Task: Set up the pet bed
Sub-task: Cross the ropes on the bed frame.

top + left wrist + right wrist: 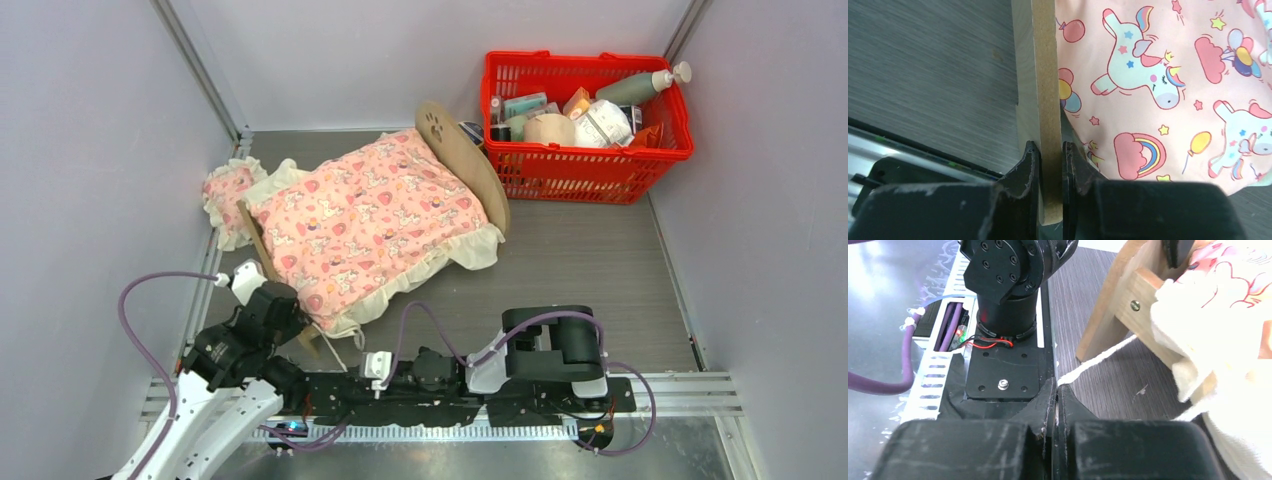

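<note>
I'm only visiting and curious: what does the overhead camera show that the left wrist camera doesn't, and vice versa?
Overhead only: the whole pet bed, the red basket, the small pillow. Left wrist only: the left jaws closed on a plywood board of the bed. Both: the pink unicorn blanket and the grey table.

Right end effector (1055, 402), jaws together; white cord (1098, 359) at its tip; pet bed (1108, 305) beyond.
</note>
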### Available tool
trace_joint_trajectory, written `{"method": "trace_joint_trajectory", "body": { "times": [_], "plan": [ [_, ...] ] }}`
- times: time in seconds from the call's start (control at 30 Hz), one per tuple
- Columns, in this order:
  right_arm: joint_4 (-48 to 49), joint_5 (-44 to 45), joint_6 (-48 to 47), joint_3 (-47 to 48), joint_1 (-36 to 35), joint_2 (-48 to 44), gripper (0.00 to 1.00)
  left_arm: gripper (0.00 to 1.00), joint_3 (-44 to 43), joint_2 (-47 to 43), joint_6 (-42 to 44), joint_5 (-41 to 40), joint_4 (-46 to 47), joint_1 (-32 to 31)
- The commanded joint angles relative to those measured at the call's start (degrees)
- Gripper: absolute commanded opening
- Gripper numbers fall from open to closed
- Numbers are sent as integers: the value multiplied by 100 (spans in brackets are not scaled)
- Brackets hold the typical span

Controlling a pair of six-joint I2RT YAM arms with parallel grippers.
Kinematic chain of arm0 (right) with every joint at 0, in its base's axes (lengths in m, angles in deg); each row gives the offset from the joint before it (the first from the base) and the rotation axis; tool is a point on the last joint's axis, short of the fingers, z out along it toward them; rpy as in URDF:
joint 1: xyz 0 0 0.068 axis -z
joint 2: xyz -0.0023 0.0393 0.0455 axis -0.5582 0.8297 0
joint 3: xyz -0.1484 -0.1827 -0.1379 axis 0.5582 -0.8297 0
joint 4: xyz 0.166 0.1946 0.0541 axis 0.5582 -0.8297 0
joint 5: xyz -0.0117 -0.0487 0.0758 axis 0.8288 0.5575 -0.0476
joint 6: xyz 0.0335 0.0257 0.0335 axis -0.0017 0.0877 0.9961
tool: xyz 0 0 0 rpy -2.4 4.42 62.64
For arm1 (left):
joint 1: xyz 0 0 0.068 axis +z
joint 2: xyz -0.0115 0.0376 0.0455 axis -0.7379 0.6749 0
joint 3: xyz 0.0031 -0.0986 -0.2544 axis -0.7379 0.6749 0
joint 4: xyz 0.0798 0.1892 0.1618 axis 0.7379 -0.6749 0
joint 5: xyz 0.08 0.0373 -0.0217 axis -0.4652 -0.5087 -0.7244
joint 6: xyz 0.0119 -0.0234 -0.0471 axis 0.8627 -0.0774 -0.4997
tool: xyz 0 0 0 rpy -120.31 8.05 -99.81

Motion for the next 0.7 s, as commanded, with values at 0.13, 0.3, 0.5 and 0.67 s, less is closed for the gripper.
{"method": "trace_joint_trajectory", "body": {
  "times": [0.13, 0.3, 0.5, 0.67],
  "plan": [
    [-553, 527, 724, 96, -213, -236, 5, 0, 24, -504, 573, -11, 2533, -73],
    [-889, 694, 608, 417, -156, -256, 5, 0, -675, -217, 731, -205, 1935, -73],
    [-1166, 745, 716, 736, -125, -287, 5, 0, -1014, -207, 1277, -672, 1505, -75],
    [-1303, 990, 874, 754, -105, -379, 5, 0, -657, -117, 1916, -528, 2256, -68]
  ]
}}
